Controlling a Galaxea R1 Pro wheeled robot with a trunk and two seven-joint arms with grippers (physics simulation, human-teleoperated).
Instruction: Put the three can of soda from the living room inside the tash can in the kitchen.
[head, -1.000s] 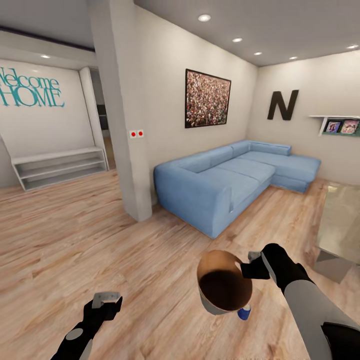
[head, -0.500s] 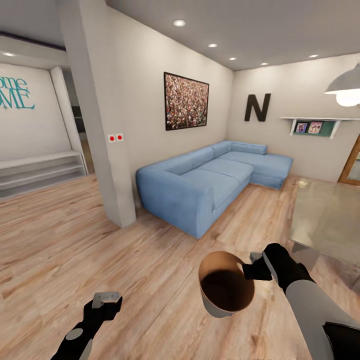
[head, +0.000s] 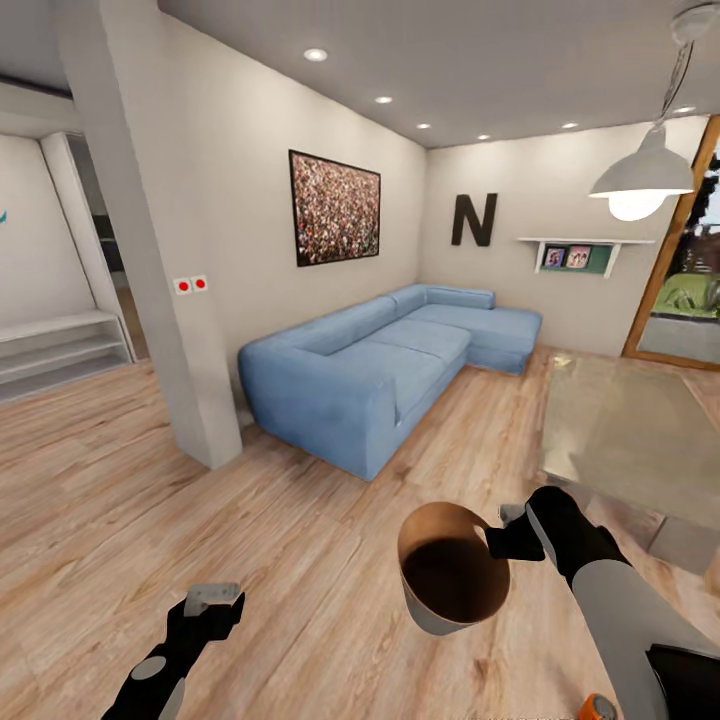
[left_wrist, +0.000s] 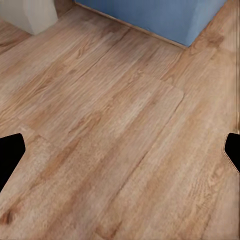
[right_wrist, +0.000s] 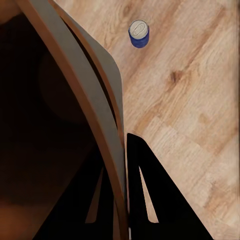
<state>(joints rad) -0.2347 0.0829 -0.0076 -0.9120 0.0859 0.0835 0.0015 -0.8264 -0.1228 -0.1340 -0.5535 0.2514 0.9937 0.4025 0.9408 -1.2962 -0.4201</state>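
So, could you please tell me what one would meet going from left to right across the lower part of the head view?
Left tool → trash can → right tool → orange soda can at the bottom edge.

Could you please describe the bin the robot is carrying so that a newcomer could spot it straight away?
Start from the big blue sofa against the wall, then look down over the wood floor towards the robot's arms. The trash can hangs at the right gripper, pinched by its rim: round, light grey outside, dark inside.
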